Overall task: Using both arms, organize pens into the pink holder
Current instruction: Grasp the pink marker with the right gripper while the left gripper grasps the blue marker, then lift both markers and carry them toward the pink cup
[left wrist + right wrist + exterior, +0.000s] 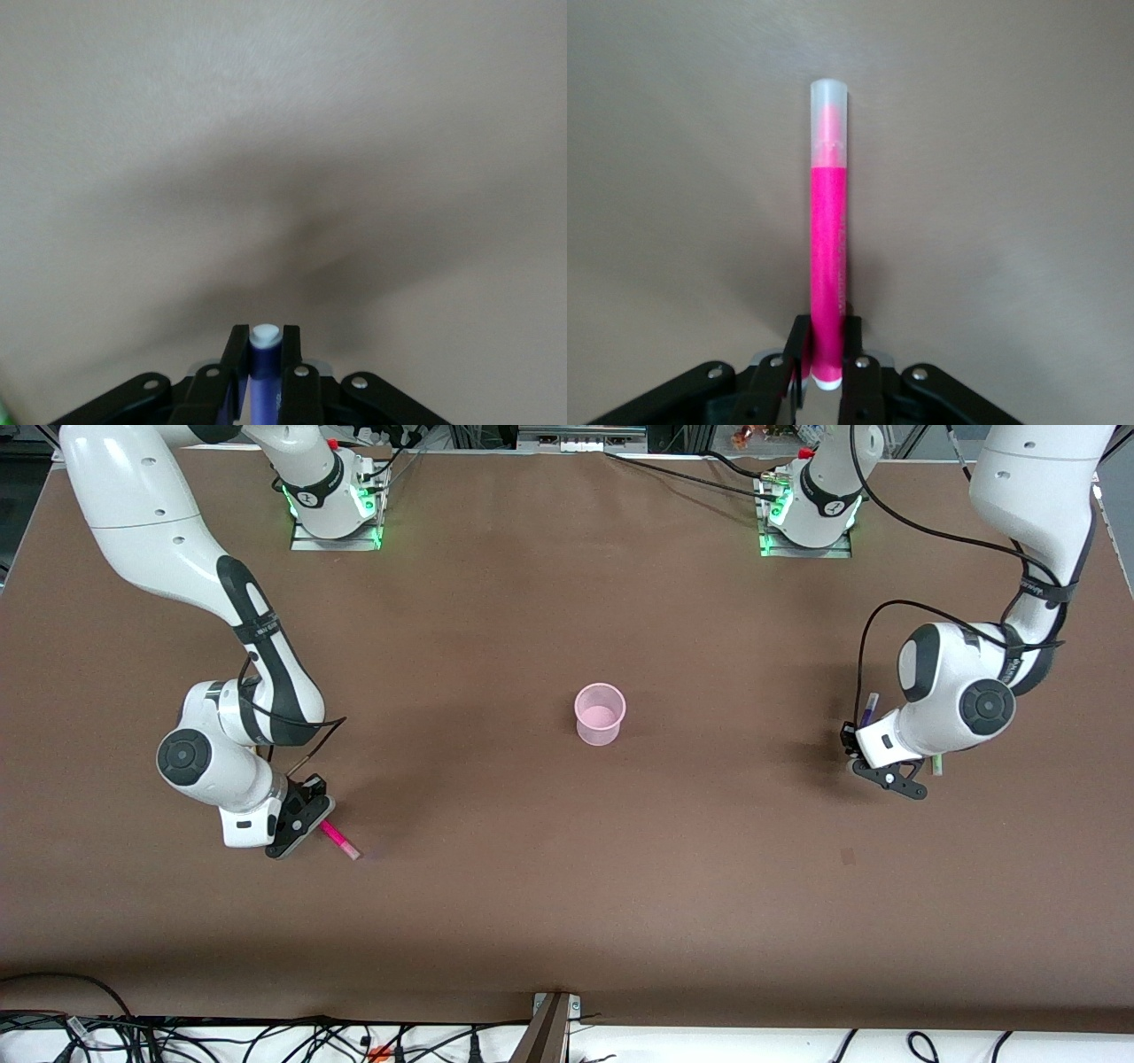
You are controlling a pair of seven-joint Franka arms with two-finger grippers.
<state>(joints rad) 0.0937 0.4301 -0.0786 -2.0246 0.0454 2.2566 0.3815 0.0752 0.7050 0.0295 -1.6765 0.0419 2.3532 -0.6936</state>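
Matte brown tabletop [549,886]. The translucent pink holder [600,714], a tapered round cup, stands mid-table with open room all around. Right claw [825,354], toward the right arm's end, pinches the slim magenta pen [828,230]. Left claw [263,359], toward the left arm's end, pinches the dark purple pen [264,376]; a green pen [936,764] lies beside it.

Three slim marker pens: one magenta [339,841], one dark purple [869,710], one green [935,764]; one translucent pale-pink plastic cup [600,713]; two white robot arms.
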